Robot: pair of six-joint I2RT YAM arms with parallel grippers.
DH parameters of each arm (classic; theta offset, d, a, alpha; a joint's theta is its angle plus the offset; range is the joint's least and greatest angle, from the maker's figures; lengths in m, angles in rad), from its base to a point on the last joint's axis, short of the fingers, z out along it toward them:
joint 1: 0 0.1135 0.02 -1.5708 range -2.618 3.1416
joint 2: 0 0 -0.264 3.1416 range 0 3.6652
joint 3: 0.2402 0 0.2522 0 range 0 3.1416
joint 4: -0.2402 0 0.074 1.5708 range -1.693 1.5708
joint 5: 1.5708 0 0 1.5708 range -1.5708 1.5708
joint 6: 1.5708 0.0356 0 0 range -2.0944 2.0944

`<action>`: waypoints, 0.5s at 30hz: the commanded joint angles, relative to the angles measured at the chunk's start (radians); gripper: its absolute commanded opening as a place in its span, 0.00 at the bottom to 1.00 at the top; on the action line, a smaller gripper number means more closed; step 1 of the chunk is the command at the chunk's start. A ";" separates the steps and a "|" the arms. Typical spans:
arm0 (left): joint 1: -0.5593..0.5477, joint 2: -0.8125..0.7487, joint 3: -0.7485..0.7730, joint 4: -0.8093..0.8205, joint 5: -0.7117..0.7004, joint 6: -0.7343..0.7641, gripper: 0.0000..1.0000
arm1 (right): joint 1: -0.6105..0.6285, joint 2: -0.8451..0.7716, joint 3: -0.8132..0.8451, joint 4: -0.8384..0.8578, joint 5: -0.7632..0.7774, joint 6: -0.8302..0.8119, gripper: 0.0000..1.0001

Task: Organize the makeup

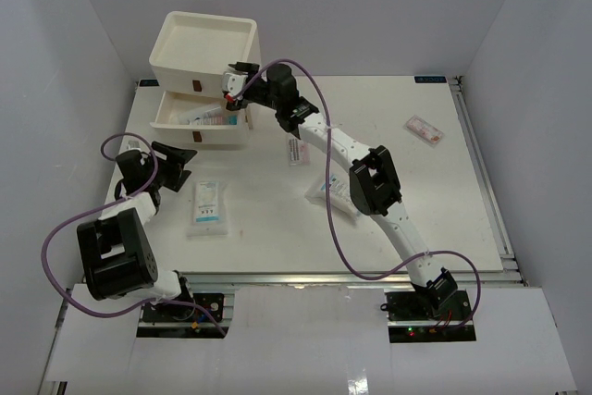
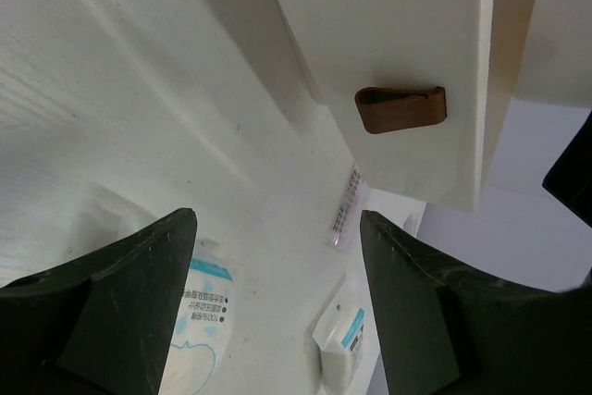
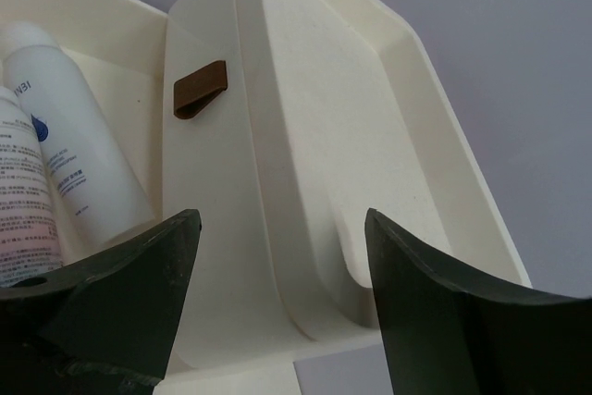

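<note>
A flat white-blue sachet pack (image 1: 207,207) (image 2: 199,321) lies on the table just right of my left gripper (image 1: 183,166) (image 2: 277,228), which stands open and empty. A second white-blue pack (image 1: 333,193) (image 2: 340,344) lies partly under the right arm. A thin packet (image 1: 297,150) (image 2: 347,205) lies mid-table, and a pink-white packet (image 1: 424,129) lies far right. White tubes (image 1: 211,117) (image 3: 79,164) rest in the pulled-out lower drawer (image 1: 199,136). My right gripper (image 1: 231,83) (image 3: 282,224) hovers open at the drawer box's front right corner, holding nothing.
The white drawer box (image 1: 205,51) stands at the back left, its upper tray (image 3: 351,136) showing nothing inside. Brown pull tabs (image 2: 400,108) (image 3: 200,88) sit on the drawer fronts. Grey walls enclose the table on three sides. A metal rail (image 1: 486,182) runs along the right edge.
</note>
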 commanded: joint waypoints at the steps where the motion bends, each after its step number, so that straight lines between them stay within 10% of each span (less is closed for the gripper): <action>1: 0.004 -0.012 0.041 0.032 0.019 0.017 0.82 | -0.003 0.023 -0.006 -0.039 0.008 -0.035 0.72; 15: 0.004 0.118 0.136 0.066 -0.003 0.043 0.80 | -0.007 -0.034 -0.051 -0.135 -0.026 -0.066 0.50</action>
